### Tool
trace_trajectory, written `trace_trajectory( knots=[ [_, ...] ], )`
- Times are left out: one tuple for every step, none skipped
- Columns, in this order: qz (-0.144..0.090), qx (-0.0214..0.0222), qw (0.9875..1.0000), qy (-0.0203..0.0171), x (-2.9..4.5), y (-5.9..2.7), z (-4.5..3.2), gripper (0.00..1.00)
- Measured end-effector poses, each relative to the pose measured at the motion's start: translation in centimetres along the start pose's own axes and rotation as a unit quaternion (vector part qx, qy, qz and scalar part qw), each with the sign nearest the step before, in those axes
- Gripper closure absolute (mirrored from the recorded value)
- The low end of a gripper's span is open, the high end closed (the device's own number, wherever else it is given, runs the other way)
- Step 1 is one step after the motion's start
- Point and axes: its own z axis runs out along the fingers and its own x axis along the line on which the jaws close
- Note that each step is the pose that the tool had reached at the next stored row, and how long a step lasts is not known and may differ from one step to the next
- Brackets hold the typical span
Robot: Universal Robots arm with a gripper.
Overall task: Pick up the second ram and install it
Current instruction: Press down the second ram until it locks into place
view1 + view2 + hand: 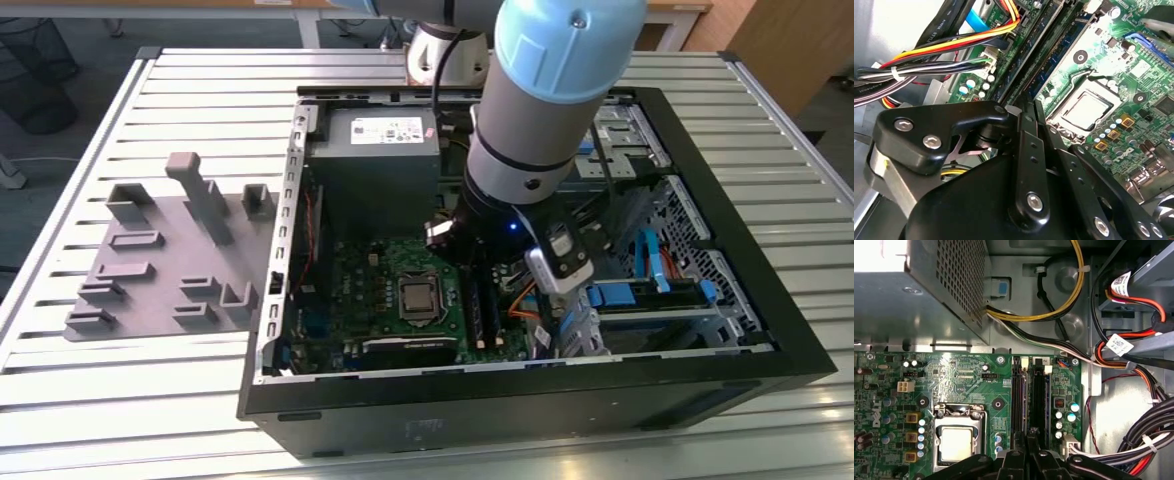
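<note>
My gripper [483, 288] reaches down inside the open computer case, just above the green motherboard [380, 290]. In both wrist views its black fingers [1026, 130] are drawn together over the two long black memory slots [1040, 400] beside the processor socket [956, 440]. The second ram [1023, 410] shows edge-on as a thin dark strip running from the fingertips along the slot nearer the socket, and my gripper [1028, 446] is shut empty over its end. Whether the stick is fully seated in that slot I cannot tell.
A grey power supply [374, 150] stands at the case's far end. Bundles of coloured cables [1134, 365] and the drive cage [654, 290] crowd the side of the slots away from the socket. A grey plate with holder blocks [167, 260] lies on the slatted table at the exterior view's left.
</note>
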Motion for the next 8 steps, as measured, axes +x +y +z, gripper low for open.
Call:
trace_trajectory(
  knots=[
    [0.0, 0.0002, 1.0, 0.0, 0.0, 0.01, -0.04, 0.87],
    [0.0, 0.0005, 1.0, 0.0, 0.0, 0.0, -0.06, 0.87],
    [0.0, 0.001, 1.0, 0.0, 0.0, 0.0, -0.06, 0.87],
    [0.0, 0.0017, 1.0, 0.0, 0.0, 0.0, -0.06, 0.87],
    [0.0, 0.0023, 1.0, 0.0001, 0.0, 0.0, -0.07, 0.87],
    [0.0, 0.0028, 1.0, 0.0, 0.0, 0.0, -0.06, 0.87],
    [0.0, 0.0033, 1.0, 0.0, 0.0, 0.0, -0.05, 0.87],
    [0.0, 0.0034, 1.0, 0.0, 0.0, 0.0, 0.0, 0.87]
  ],
)
